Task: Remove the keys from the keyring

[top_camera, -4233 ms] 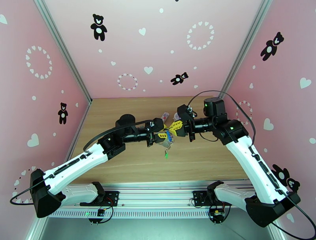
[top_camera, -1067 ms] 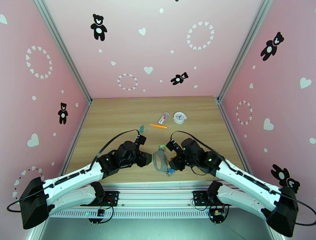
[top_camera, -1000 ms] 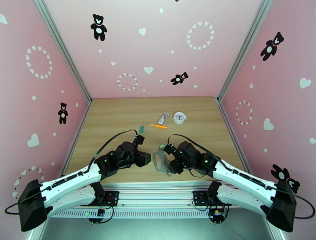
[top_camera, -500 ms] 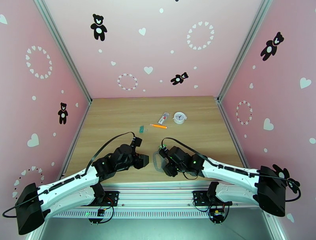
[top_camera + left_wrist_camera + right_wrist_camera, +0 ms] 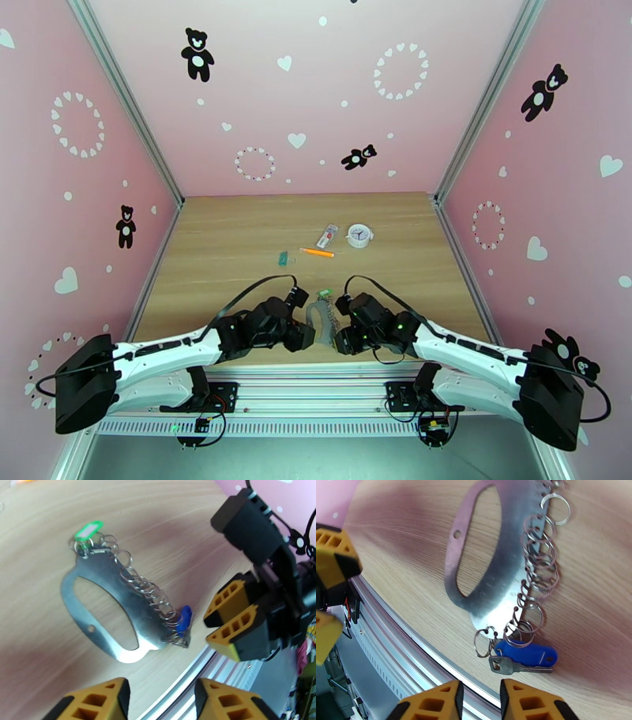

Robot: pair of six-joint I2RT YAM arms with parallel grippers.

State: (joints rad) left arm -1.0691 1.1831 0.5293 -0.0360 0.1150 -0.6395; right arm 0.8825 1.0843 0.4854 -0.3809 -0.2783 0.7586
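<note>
The keyring [image 5: 319, 322] lies flat on the table near the front edge, between my two grippers. In the left wrist view the keyring [image 5: 98, 610] is a grey metal oval loop with a row of small rings. The green key [image 5: 89, 530] sits at its far end and the blue key [image 5: 184, 618] at its near end. The green key [image 5: 324, 294] also shows from above. My left gripper [image 5: 161, 701] is open just short of the loop. The right gripper [image 5: 480, 701] is slightly open above the blue key [image 5: 527, 655], holding nothing.
Farther back on the table lie an orange pen [image 5: 316, 253], a teal trinket [image 5: 282, 256], a small packet [image 5: 327, 235] and a white clock [image 5: 359, 234]. The metal rail [image 5: 414, 649] at the table's front edge runs close beside the keyring.
The left gripper has moved right, up to the keyring. The right gripper drew back to the right off the keyring, which now lies flat and free on the table.
</note>
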